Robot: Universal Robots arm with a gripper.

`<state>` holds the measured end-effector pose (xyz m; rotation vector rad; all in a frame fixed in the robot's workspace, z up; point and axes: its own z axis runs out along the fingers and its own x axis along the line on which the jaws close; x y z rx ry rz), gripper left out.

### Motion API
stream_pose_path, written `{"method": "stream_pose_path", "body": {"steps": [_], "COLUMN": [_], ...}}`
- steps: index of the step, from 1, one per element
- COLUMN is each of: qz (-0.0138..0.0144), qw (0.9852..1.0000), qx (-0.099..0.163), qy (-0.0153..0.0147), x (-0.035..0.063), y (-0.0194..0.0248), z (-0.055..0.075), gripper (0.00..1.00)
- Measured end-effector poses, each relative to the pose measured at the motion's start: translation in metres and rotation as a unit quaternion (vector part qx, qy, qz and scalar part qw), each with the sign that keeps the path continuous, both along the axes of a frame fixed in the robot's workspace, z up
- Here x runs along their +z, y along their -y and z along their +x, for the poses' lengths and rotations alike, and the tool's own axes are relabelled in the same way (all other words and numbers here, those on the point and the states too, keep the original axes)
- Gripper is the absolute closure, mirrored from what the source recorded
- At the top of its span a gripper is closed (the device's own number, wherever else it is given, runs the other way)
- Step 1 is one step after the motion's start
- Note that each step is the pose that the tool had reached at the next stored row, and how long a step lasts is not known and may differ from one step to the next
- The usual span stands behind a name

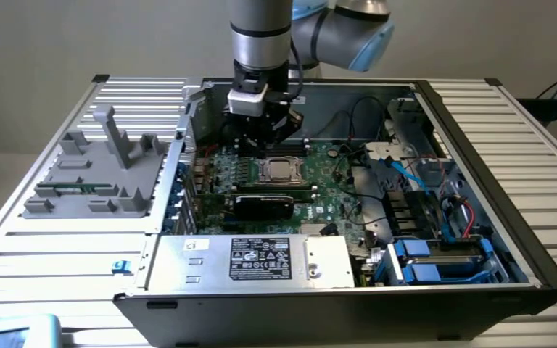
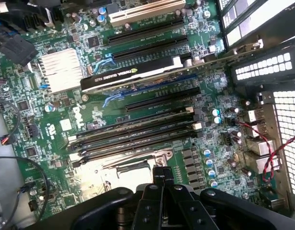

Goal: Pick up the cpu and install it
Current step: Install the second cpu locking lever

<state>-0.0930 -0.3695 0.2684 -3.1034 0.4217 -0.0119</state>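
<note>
Tool: black two-fingered tool (image 1: 262,145) on a grey robot arm, hanging inside the open black computer case (image 1: 510,239); its fingers (image 2: 162,179) are pressed together with no gap and hold nothing.
Cpu: small flat square chip with a silvery-grey metal top, the cpu (image 1: 280,170), lying flat in the metal-bordered socket frame on the green motherboard (image 1: 341,192).
Cpu relative to tool: in the exterior view the cpu lies just below the fingertips, toward 5 o'clock of them; whether they touch cannot be told.
Wrist view: the closed fingers stand over a bright metal socket area (image 2: 123,175), with long black memory slots (image 2: 133,132) beyond it.
Graphics card: black card (image 1: 264,205) standing on edge at 6 o'clock of the cpu.
Surface: ribbed silvery metal surface (image 1: 56,250) carrying the case and a grey plastic parts tray (image 1: 95,177) at 9 o'clock of the case.
</note>
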Motion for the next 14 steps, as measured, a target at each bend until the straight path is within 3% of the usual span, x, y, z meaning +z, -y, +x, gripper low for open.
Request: {"method": "stream_pose_path", "body": {"steps": [6, 11, 14], "qz": [-0.0011, -0.0056, -0.0066], "qw": [1.0, 1.0, 1.0], "qx": [0.0, 0.0, 0.0], "qy": [0.0001, 0.0001, 0.0], "x": [0.0038, 0.0075, 0.0084], "y": [-0.0006, -0.0045, -0.0048], "z": [0.022, 0.032, 0.036], "gripper": [0.89, 0.89, 0.89]}}
